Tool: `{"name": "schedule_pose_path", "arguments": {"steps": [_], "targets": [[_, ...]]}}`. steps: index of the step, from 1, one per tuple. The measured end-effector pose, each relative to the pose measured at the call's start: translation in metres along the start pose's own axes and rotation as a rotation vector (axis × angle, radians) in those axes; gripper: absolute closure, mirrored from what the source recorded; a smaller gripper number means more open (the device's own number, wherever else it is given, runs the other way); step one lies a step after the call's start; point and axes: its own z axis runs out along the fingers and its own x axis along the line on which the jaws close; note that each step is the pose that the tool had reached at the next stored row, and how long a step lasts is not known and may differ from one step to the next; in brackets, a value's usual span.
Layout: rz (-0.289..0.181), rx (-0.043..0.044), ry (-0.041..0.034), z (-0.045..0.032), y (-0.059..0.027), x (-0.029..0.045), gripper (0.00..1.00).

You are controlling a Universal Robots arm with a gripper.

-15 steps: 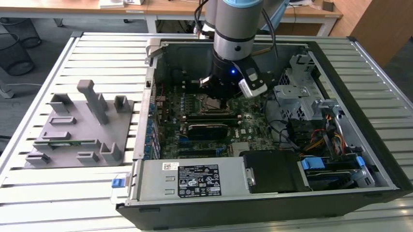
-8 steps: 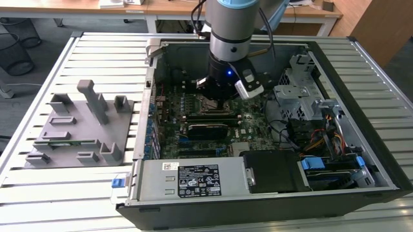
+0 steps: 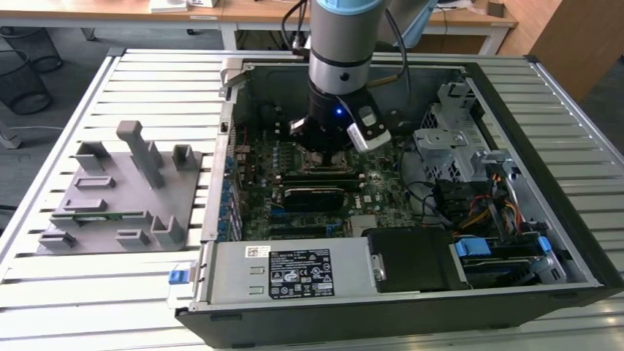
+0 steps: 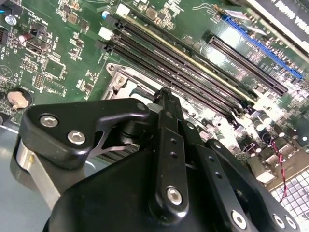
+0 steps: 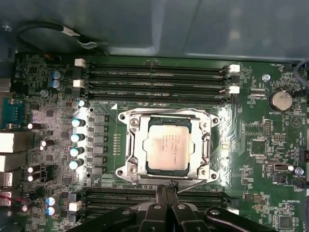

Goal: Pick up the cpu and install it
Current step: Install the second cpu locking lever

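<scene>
One cpu [image 5: 167,146] seated in its socket frame [image 5: 131,145].
Tool [image 5: 167,189] fingers together, empty, just beside the frame's edge; memory slots [image 5: 154,79] flank it.

My view takes in an open computer case [image 3: 575,241] on a slatted metal table [image 3: 98,307]. A grey parts fixture [image 3: 117,190] lies at the exterior view's left. Empty memory slots [image 5: 154,77] flank the cpu socket; a coin battery [image 5: 280,100] sits near them.
</scene>
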Motion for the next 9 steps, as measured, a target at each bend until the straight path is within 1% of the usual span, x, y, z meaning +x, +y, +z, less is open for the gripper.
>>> {"name": "schedule_pose_path", "arguments": {"steps": [4, 6, 7, 9], "targets": [[0.0, -0.02, -0.0003, 0.0, -0.0039, 0.0009, 0.89], [0.0, -0.028, -0.0005, -0.0001, -0.006, 0.0013, 0.89], [0.0, -0.0299, -0.0006, -0.0001, -0.0071, 0.0016, 0.89], [0.0, -0.0304, -0.0006, -0.0001, -0.0086, 0.0025, 0.89]]}}
